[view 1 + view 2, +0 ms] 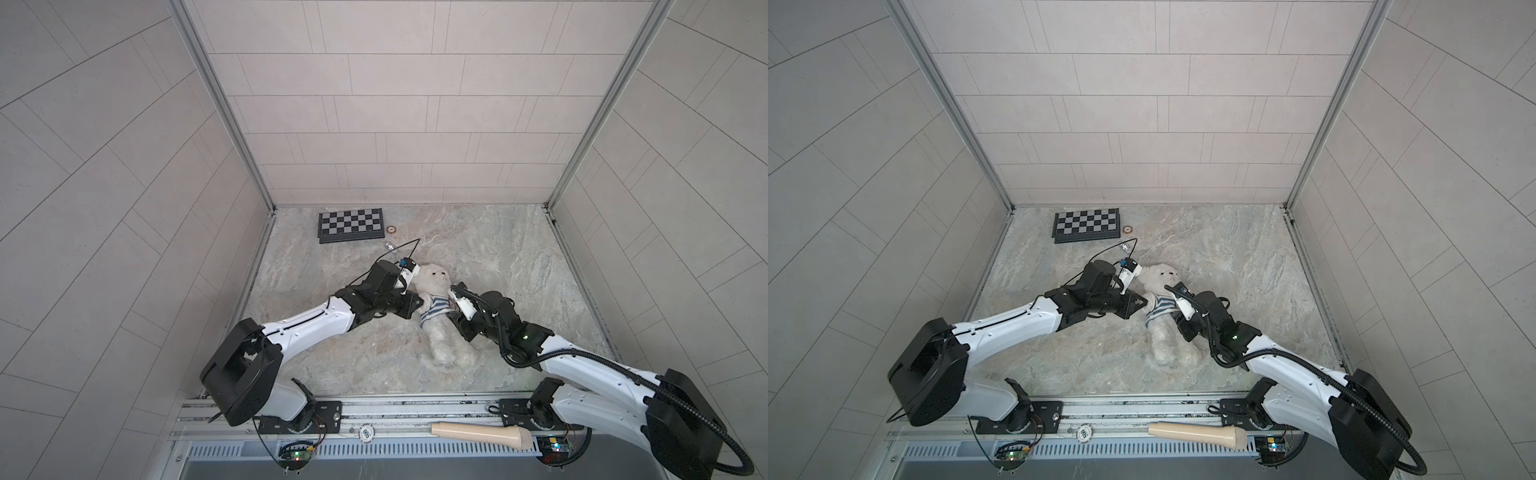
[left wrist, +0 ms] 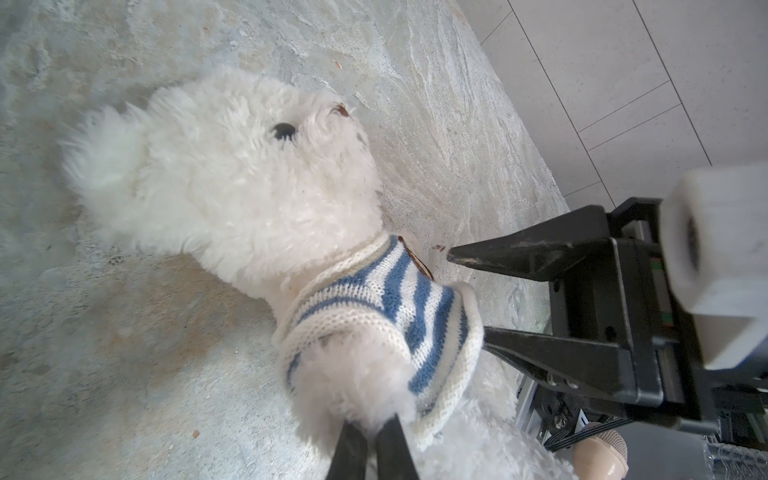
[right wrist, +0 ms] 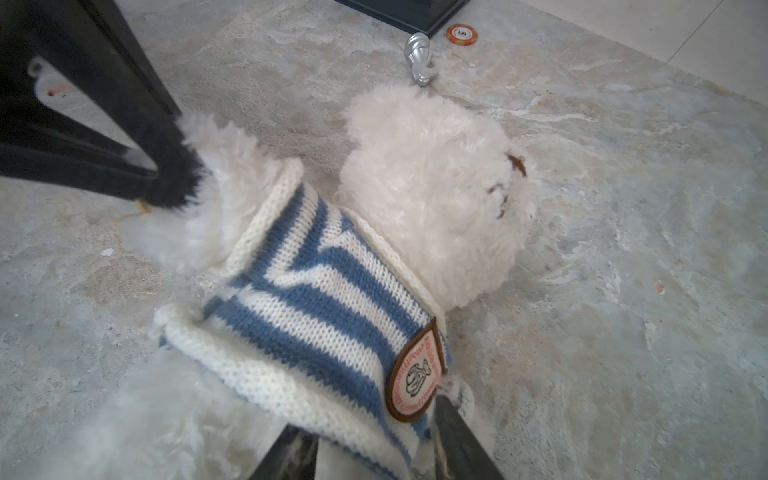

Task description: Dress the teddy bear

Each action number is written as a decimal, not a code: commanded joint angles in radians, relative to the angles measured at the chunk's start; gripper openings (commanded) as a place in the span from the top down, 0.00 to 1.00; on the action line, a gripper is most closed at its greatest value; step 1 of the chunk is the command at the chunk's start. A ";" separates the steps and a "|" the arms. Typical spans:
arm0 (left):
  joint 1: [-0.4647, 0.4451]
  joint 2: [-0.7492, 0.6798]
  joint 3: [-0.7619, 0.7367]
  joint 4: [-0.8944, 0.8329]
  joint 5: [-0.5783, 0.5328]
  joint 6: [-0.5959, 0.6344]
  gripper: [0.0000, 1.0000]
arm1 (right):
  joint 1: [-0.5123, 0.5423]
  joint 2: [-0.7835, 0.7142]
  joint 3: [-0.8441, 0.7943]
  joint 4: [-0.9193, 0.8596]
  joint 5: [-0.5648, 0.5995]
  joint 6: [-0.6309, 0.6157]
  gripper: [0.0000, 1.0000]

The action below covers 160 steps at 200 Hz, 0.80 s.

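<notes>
Crucially, the teddy bear (image 1: 440, 345) lies lengthwise, head toward the chessboard (image 1: 351, 222), with the left gripper (image 2: 372, 424) clamped on its arm and the right gripper (image 2: 467, 293) nearer the hem of the sweater (image 3: 316, 299), jaws apart astride it.

The teddy bear (image 1: 432, 280) lies in a striped sweater (image 1: 434, 308), head toward 12 o'clock. The left gripper (image 1: 417, 309) is at its 9 o'clock, the right gripper (image 1: 451, 322) at its 3 o'clock.

Pale tiled walls (image 1: 395, 104) on three sides, mottled stone-look floor (image 1: 478, 257), metal corner posts (image 1: 223, 104), perhaps soft daylight.
</notes>
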 commanded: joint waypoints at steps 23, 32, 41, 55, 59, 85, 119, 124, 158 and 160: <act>0.005 0.013 0.030 0.026 -0.017 -0.016 1.00 | 0.001 -0.069 -0.045 0.019 -0.064 0.027 0.86; 0.007 0.015 0.029 0.034 -0.017 -0.023 1.00 | 0.004 -0.083 -0.054 0.019 -0.066 0.034 0.91; 0.010 0.017 0.026 0.041 -0.017 -0.030 1.00 | 0.010 -0.096 -0.065 0.020 -0.067 0.040 0.94; 0.011 0.015 0.023 0.048 -0.015 -0.035 1.00 | 0.018 -0.111 -0.074 0.012 -0.059 0.048 0.99; 0.012 0.013 0.023 0.050 -0.015 -0.035 1.00 | 0.023 -0.113 -0.075 0.009 -0.054 0.049 1.00; 0.012 -0.001 0.010 0.063 -0.010 -0.032 1.00 | 0.054 -0.122 -0.061 -0.026 -0.043 0.045 1.00; 0.027 0.017 0.005 0.076 0.004 -0.043 1.00 | 0.121 -0.120 -0.053 -0.032 -0.002 0.044 1.00; 0.029 0.016 0.006 0.078 0.003 -0.046 1.00 | 0.130 -0.122 -0.052 -0.032 0.005 0.042 1.00; 0.034 0.017 0.013 0.064 -0.005 -0.051 1.00 | 0.151 -0.120 -0.067 -0.008 0.014 0.048 1.00; 0.034 0.015 0.013 0.063 -0.007 -0.051 1.00 | 0.151 -0.120 -0.068 -0.007 0.014 0.048 1.00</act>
